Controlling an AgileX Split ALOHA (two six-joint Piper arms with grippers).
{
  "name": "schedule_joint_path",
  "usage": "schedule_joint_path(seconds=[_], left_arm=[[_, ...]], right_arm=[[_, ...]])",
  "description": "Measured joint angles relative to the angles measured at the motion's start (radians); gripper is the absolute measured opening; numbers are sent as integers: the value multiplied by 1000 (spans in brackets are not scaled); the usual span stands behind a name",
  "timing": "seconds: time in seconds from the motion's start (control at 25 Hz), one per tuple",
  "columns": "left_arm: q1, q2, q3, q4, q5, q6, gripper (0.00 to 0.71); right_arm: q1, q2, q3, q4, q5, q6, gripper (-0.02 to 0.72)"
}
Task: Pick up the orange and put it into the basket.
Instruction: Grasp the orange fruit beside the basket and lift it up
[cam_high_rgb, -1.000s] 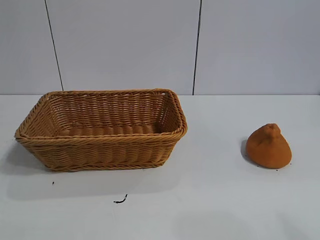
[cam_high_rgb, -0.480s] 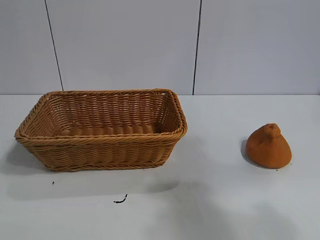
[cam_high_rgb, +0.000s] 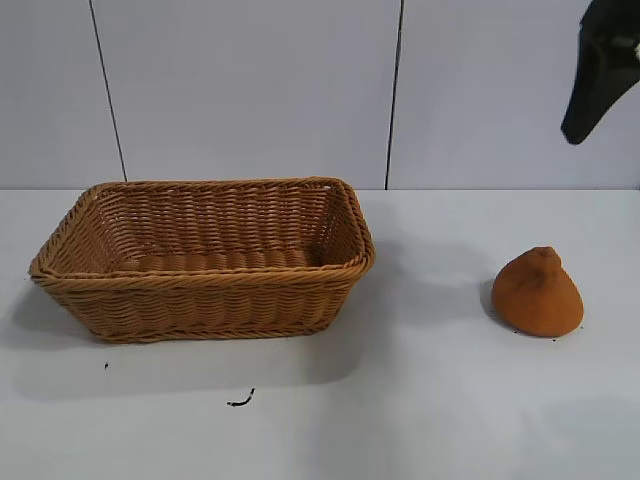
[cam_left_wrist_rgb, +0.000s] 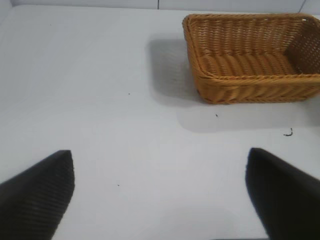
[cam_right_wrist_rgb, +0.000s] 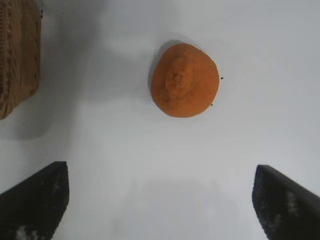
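The orange (cam_high_rgb: 538, 293) sits on the white table at the right, knobby top up; it also shows in the right wrist view (cam_right_wrist_rgb: 185, 80). The wicker basket (cam_high_rgb: 205, 285) stands at the left, empty inside, and shows in the left wrist view (cam_left_wrist_rgb: 252, 85) and at the edge of the right wrist view (cam_right_wrist_rgb: 17, 60). My right gripper (cam_right_wrist_rgb: 160, 192) is open and empty, high above the table over the orange; one dark finger (cam_high_rgb: 600, 75) shows at the exterior view's top right. My left gripper (cam_left_wrist_rgb: 161, 192) is open and empty over bare table, away from the basket.
A small black mark (cam_high_rgb: 241, 400) lies on the table in front of the basket. A grey panelled wall (cam_high_rgb: 300, 90) stands behind the table.
The right gripper has come into the exterior view at the top right; its shadow has spread across the table between basket and orange. Basket and orange have not moved.
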Motion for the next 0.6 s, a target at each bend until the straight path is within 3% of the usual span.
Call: schedule_joint_path(seconds=[0.24,0.44,0.6], left_arm=[[0,0,0,0,0,0,666],[0,0,0,0,0,0,666],[0,0,0,0,0,0,666]], right_arm=[[0,165,-2,-16,-21,0,682],[0,229,-2,-30,-103,0,680],[0,238,-2,-30,-144,4,556]])
